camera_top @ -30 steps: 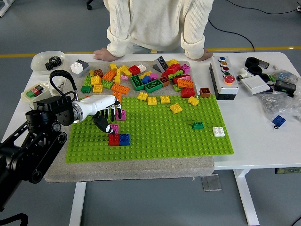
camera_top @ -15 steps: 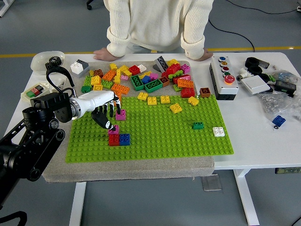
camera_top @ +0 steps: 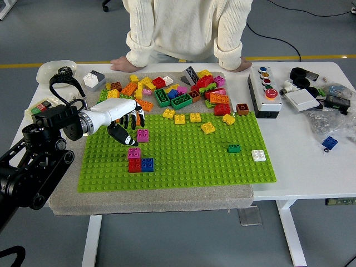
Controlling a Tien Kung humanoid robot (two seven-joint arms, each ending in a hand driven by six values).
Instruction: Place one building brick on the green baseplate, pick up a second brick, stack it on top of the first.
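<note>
Stack doesn't look done, judging by layout: on the green baseplate [camera_top: 183,153], toward its left-front area, a pink brick [camera_top: 134,153] sits directly behind a red brick [camera_top: 134,165], with a blue brick [camera_top: 147,164] touching the red one's right side. So bricks placed, but no second one seen stacked on the first; can't confirm from this angle whether the studs are fully seated. Left hand [camera_top: 123,123] hovers over the baseplate's left-rear part, behind these bricks and clear of them, fingers loosely spread and pointing down, holding nothing. Another pink brick [camera_top: 143,135] stands on the baseplate just right of the hand, apart from these bricks. Right hand isn't visible. Loose brick pile [camera_top: 167,92] lies behind the baseplate's rear edge; a few yellow ones plus a green brick [camera_top: 234,148] and a white brick [camera_top: 258,155] are scattered on the baseplate's right half. A person stands beyond the pile, both hands resting flat on the table, not touching bricks. What's left, in my read: stack a second brick on the first, pull the arm off the baseplate, maybe a press check.
</note>
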